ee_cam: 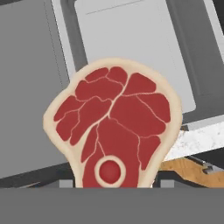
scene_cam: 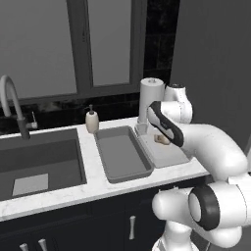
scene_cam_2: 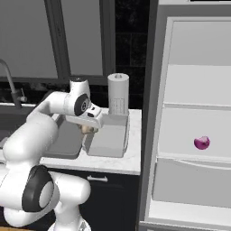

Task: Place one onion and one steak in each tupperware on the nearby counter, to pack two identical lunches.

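Note:
A raw red steak (ee_cam: 116, 131) with a pale fat rim fills the middle of the hand view, and it hides the fingertips. My gripper (scene_cam: 161, 136) is shut on the steak (scene_cam: 160, 139), holding it just above the right-hand tupperware (scene_cam: 169, 153). The left tupperware (scene_cam: 122, 157) lies empty beside it on the white counter (scene_cam: 93, 184). From the right base view, the gripper (scene_cam_2: 89, 127) hangs over the far end of the tupperware (scene_cam_2: 110, 140). A purple onion (scene_cam_2: 201, 143) lies on a shelf of the open fridge.
A paper-towel roll (scene_cam: 151, 95) stands behind the right tupperware. A soap dispenser (scene_cam: 91, 120) stands behind the left one. The dark sink (scene_cam: 39, 162) and its faucet (scene_cam: 12, 105) are to the left. The open fridge (scene_cam_2: 194, 131) stands to the right of the counter.

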Available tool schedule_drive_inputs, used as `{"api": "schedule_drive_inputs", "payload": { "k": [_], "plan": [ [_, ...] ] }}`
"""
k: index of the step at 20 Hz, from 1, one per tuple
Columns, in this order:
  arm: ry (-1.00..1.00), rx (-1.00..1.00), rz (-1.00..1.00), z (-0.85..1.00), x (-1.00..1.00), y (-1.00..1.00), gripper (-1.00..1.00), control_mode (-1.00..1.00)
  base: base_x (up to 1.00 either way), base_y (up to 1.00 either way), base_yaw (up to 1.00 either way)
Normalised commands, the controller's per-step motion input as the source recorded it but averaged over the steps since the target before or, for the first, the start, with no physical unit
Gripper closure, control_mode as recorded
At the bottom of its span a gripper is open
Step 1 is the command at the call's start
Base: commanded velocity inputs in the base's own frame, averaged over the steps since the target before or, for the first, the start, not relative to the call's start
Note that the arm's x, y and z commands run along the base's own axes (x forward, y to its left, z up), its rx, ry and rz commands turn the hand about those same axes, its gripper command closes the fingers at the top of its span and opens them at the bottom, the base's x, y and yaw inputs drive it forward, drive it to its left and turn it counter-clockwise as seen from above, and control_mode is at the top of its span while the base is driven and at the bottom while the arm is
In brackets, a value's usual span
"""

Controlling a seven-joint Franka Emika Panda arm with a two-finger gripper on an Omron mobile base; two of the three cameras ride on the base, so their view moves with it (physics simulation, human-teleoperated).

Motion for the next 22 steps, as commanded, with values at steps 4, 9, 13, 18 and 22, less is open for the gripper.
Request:
{"api": "schedule_drive_inputs", "payload": {
  "k": [4,9,13,18,22],
  "plan": [
    [0.0,0.0,0.0,-0.4,0.69,-0.22,1.0,-1.0,0.0,0.0,0.0],
    [0.0,0.0,0.04,-0.78,0.39,-0.2,1.0,-1.0,0.0,0.0,0.0],
    [0.0,0.0,0.07,-0.59,0.33,-0.13,1.0,-1.0,0.0,0.0,0.0],
    [0.0,0.0,0.09,-0.32,0.2,-0.16,1.0,-1.0,0.0,0.0,0.0],
    [0.0,0.0,0.1,-0.35,0.17,-0.09,1.0,-1.0,0.0,0.0,0.0]
  ]
}}
